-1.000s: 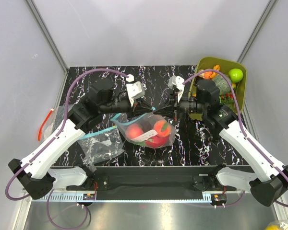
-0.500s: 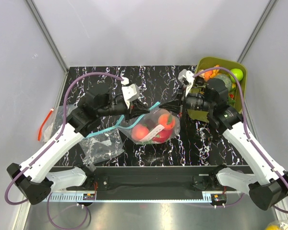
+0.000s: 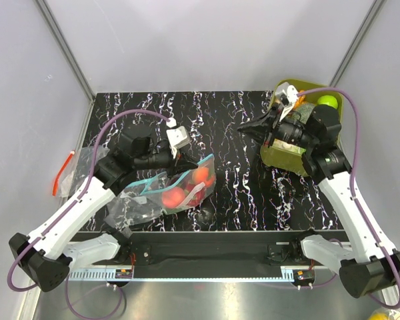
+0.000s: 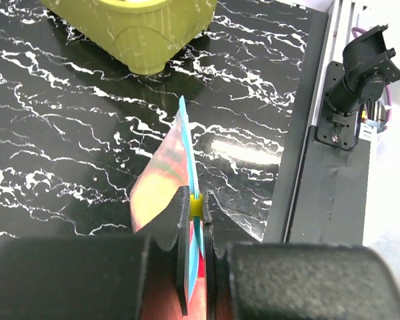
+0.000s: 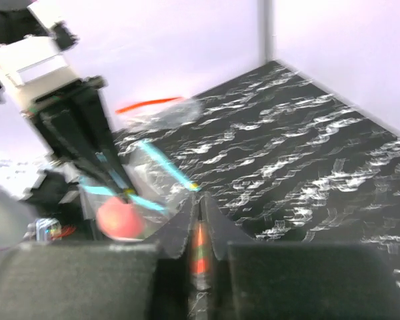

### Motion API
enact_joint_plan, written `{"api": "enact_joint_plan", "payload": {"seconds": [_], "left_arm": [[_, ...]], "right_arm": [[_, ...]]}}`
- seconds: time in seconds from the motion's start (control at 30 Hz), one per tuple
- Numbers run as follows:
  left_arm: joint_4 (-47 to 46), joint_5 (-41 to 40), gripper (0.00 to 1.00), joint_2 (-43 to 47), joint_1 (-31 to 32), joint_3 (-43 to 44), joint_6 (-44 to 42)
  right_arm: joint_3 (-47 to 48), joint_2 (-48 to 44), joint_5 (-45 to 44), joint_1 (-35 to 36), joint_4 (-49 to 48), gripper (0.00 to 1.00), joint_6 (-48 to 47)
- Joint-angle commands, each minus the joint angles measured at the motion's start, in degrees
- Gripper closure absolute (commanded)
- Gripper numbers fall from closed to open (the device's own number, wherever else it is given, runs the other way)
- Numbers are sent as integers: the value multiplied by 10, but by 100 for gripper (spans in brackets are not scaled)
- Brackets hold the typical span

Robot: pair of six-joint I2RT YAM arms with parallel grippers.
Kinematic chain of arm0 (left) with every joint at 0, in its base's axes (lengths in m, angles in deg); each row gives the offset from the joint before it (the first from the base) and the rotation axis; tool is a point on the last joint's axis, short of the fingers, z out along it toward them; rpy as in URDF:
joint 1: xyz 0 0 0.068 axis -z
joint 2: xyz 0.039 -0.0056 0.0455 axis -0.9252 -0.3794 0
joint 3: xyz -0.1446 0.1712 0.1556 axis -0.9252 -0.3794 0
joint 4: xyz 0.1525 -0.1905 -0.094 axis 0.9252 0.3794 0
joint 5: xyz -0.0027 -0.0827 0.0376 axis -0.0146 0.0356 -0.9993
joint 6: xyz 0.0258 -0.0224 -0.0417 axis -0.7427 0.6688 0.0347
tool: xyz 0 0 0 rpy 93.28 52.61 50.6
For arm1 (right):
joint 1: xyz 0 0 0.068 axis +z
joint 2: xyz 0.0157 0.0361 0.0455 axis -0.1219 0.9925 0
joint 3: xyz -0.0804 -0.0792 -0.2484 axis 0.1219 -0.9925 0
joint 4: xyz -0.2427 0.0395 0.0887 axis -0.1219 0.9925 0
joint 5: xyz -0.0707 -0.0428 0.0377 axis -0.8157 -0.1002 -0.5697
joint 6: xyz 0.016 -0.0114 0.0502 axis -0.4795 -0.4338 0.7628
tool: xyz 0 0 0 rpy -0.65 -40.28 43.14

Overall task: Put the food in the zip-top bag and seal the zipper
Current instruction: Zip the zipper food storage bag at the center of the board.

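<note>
Three clear bags: zip-top bag (image 3: 187,187) holding at least two pieces of red food (image 3: 199,176), empty bag (image 3: 137,208), orange-strip bag (image 3: 72,167). One green tub (image 3: 280,159) (contents uncountable).

The zip-top bag (image 3: 177,193) in your left gripper (image 4: 195,203) is crinkly clear plastic. Its fingers (image 4: 170,228) look matt black. Below it the worktop (image 4: 67,133) is glossy marbled black, and the tub (image 4: 147,40) ahead is smooth olive plastic.

Clear zip-top bag (image 3: 187,184), red food (image 3: 201,175) inside
</note>
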Motion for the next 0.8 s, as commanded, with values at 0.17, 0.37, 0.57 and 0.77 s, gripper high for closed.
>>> {"api": "enact_joint_plan", "payload": {"seconds": [0.17, 0.37, 0.57, 0.77], "left_arm": [[-52, 28, 100, 13, -3, 35, -1], [-25, 51, 100, -8, -3, 85, -14], [7, 66, 100, -28, -3, 139, -27], [8, 68, 100, -38, -3, 152, -27]], "right_arm": [[27, 45, 122, 46, 79, 24, -101], [72, 83, 129, 81, 169, 23, -181], [82, 101, 115, 113, 177, 21, -201], [94, 116, 115, 129, 156, 25, -187]]}}
